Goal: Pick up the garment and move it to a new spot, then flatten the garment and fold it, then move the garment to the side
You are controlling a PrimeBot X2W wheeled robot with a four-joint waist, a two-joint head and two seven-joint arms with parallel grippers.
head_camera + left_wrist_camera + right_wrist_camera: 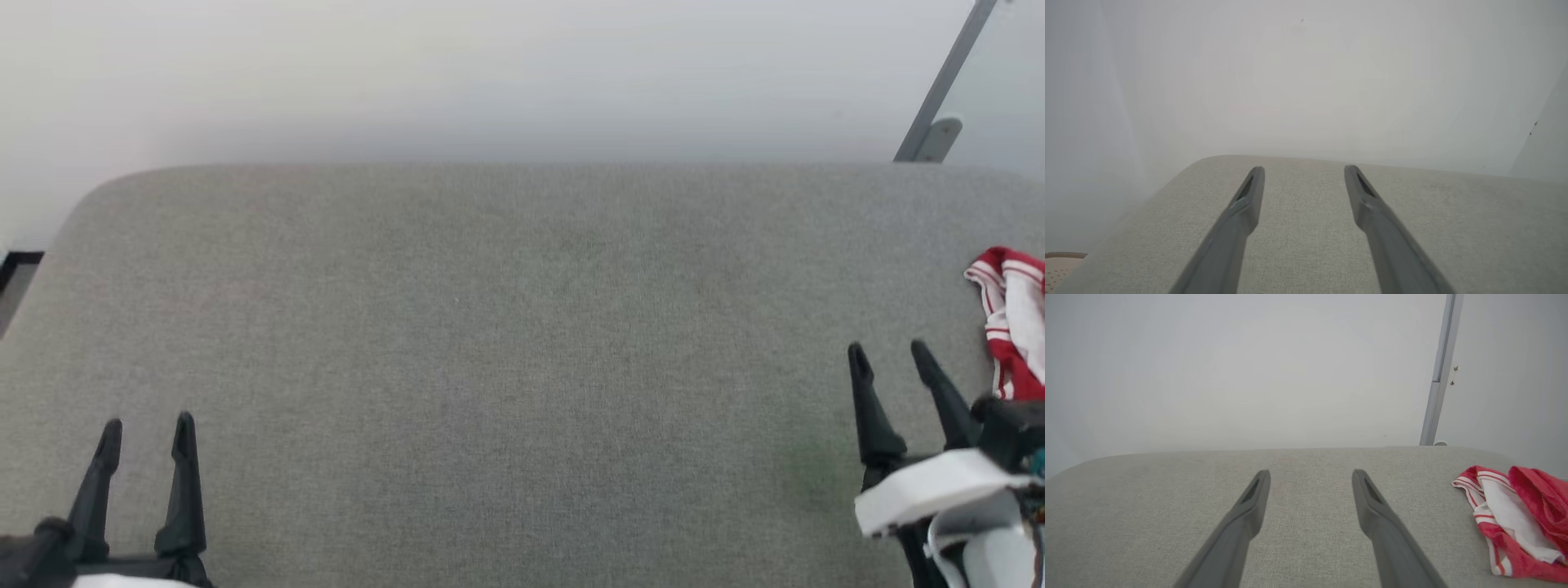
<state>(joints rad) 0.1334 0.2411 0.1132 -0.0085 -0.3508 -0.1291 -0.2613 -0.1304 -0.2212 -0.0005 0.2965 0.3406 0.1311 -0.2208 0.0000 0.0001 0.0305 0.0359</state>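
Note:
The garment, a red and white shirt with striped trim, lies crumpled at the right edge of the grey fabric table. In the right wrist view the garment sits bunched to the right of the fingers. My right gripper is open and empty, just left of the garment and apart from it; its fingers spread wide over bare cloth. At the lower left, my left gripper is open with nothing in it, its fingers above the table near its rounded corner.
A pale wall stands behind the table's far edge. A grey metal post rises at the back right. The table's left end is rounded, with a dark strip beyond it.

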